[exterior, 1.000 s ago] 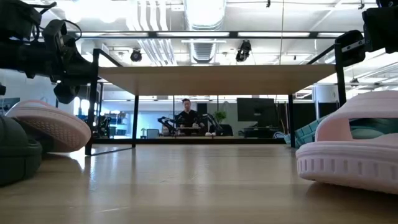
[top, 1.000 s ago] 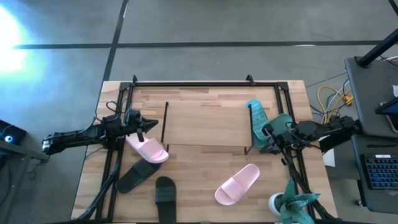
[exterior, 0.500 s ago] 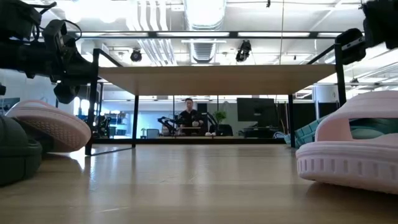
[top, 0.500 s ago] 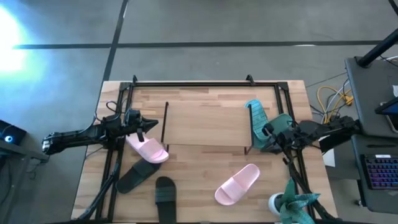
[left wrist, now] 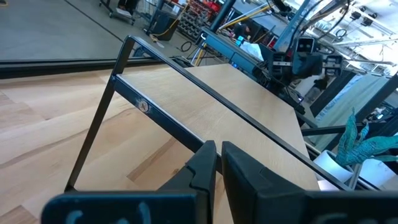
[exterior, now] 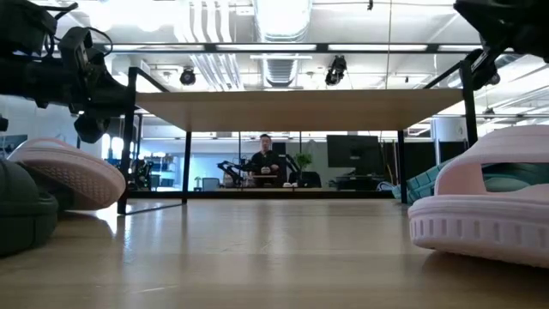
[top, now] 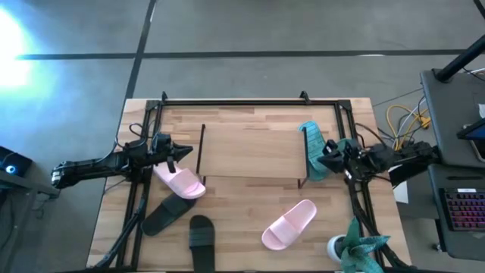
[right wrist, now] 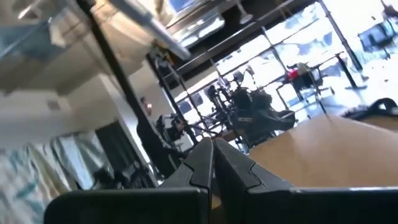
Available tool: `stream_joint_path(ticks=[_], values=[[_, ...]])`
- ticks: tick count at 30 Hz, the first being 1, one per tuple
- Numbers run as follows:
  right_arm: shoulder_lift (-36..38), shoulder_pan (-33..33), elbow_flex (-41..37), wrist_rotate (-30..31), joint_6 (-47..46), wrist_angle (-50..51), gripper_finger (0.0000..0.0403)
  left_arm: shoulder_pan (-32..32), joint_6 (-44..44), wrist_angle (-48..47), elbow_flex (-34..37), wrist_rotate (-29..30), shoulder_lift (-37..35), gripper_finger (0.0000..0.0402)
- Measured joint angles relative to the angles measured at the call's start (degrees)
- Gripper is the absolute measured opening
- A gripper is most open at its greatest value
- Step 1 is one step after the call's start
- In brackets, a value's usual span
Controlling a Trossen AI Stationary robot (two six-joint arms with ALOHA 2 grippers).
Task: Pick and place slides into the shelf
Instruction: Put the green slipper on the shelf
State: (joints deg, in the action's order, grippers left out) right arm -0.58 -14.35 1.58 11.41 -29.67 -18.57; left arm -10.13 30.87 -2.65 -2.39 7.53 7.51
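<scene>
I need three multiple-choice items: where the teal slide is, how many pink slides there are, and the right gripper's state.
1. The teal slide stands: A at the left end of the shelf; B at its right end; C at its middle.
2. Pink slides in view: A one; B two; C three.
3. The right gripper is: A wide open; B shut, empty; C shut on a slide.
Key: B, the high view shows it by the right rods; B, one lies on each side; B, its wrist view shows the fingers together.
</scene>
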Motion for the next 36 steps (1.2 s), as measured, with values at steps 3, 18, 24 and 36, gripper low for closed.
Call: stream_joint_path(ticks=[3, 18, 24, 36], values=[[0.0, 0.0, 0.0, 2.1, -8.9, -1.9, 0.0008, 0.0, 0.0, 0.2, 0.0, 0.0, -0.1, 0.0012], [0.0, 0.0, 3.3, 6.7, -10.7, -21.7, 0.0009, 0.0, 0.0, 0.6, 0.1, 0.0, -0.1, 0.0012], [-1.8, 0.0, 8.2, 6.7, -5.9, -20.7, 0.0008, 0.0, 0.0, 0.6, 0.1, 0.0, 0.0, 0.0012], [-10.8, 0.0, 11.4, 6.2, -10.4, -17.1, 0.0009, 0.0, 0.0, 0.7, 0.1, 0.0, -0.1, 0.0012]])
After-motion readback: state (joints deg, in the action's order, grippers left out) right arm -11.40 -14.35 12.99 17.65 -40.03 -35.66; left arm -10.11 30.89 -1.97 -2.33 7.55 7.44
